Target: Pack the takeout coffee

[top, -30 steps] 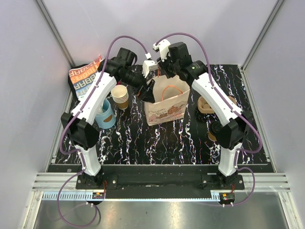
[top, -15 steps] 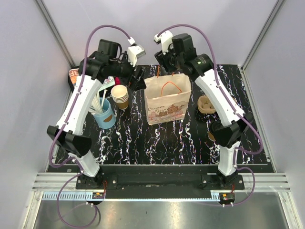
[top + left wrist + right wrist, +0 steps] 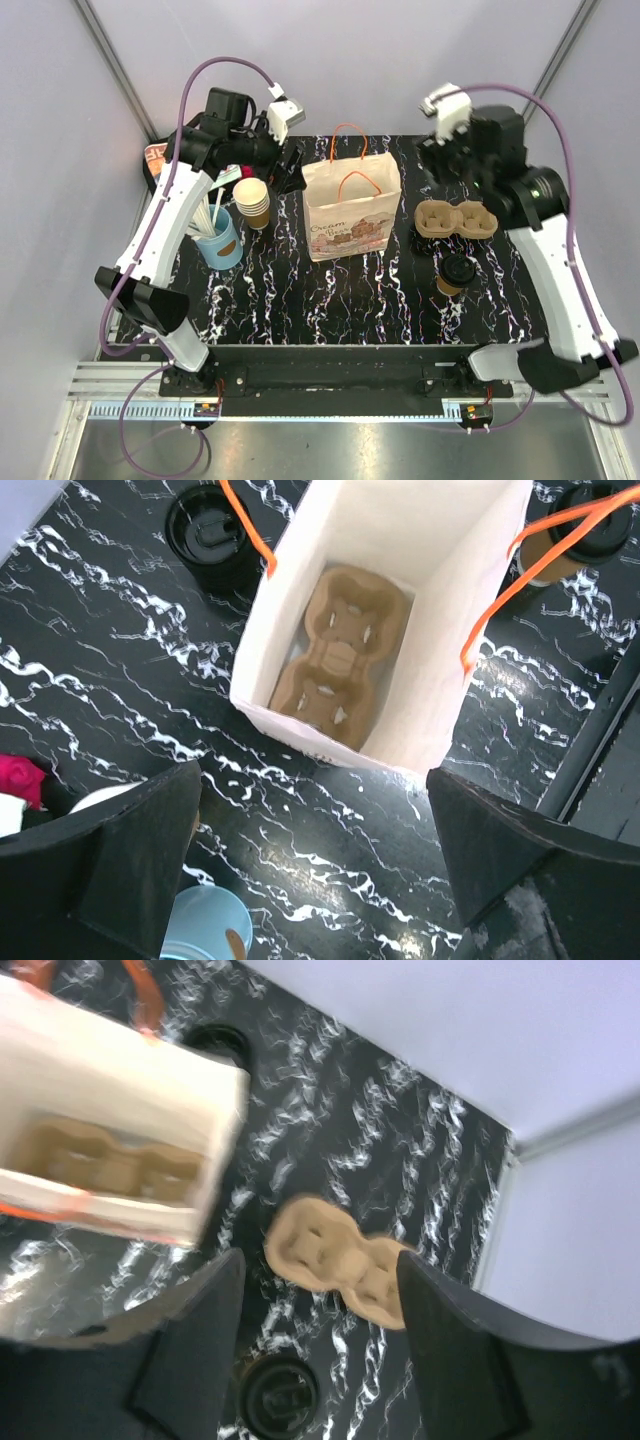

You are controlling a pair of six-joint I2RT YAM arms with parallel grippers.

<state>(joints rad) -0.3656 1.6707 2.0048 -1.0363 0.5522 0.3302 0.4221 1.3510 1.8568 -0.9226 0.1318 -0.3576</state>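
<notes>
Black marbled table (image 3: pixel 300 290), paper bag (image 3: pixel 350 210) upright mid-table, left gripper (image 3: pixel 320 860) and right gripper (image 3: pixel 320 1350) both spread and empty, loose cup tray (image 3: pixel 455 218) right of bag, takeout coffee (image 3: pixel 457 273) standing just in front of that tray.

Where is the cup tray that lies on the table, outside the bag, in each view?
Top external: cup tray right of centre, beside the paper bag.
Left wrist: not in it; a second tray lies inside the bag.
Right wrist: lower centre.
Shared landmark: the paper bag.
</notes>
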